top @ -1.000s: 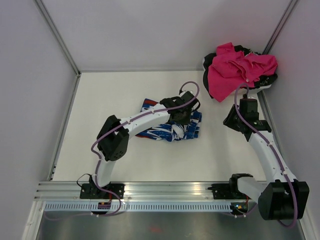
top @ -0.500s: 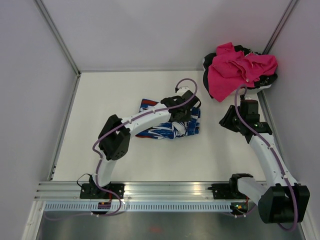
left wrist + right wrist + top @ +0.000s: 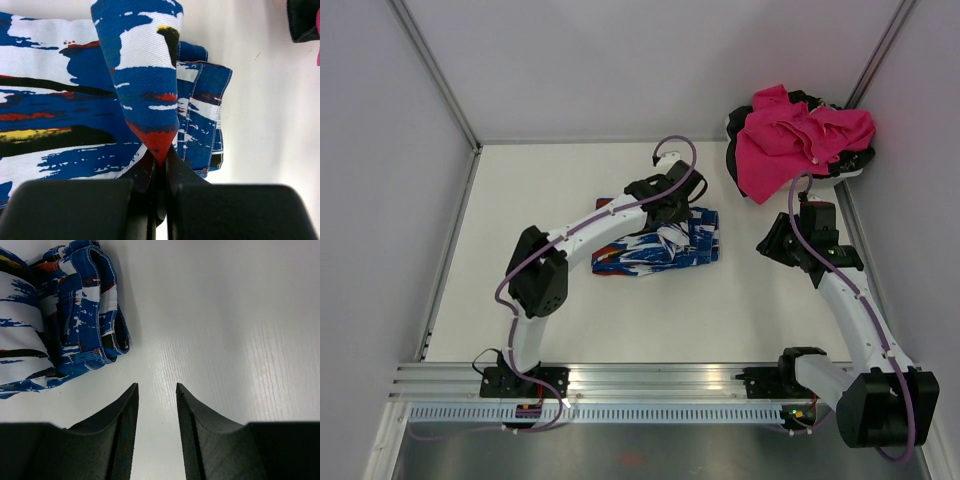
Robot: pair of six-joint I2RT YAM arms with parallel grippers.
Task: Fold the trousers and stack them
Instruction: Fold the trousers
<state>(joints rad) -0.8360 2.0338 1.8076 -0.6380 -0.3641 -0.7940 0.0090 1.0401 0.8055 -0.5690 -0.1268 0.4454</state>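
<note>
The trousers (image 3: 655, 252) lie bunched mid-table, royal blue with white, red, black and yellow blotches. My left gripper (image 3: 672, 212) hangs over their far right part, shut on a pinched fold of the cloth. In the left wrist view that fold rises as a taut peak from the trousers (image 3: 60, 115) into the left gripper (image 3: 161, 161), red tip between the closed fingers. To the right, my right gripper (image 3: 772, 243) hovers over bare table, open and holding nothing. The right wrist view has the right gripper (image 3: 156, 386) parted above the white surface, the trousers (image 3: 80, 315) at upper left.
A crumpled pink garment (image 3: 790, 135) is heaped on a black object (image 3: 733, 128) in the back right corner. White walls with metal posts close the table on three sides. A metal rail (image 3: 650, 380) runs along the near edge.
My left gripper has moved back and slightly left, drawing the pinched fold of the trousers with it. The right gripper has edged a little left.
</note>
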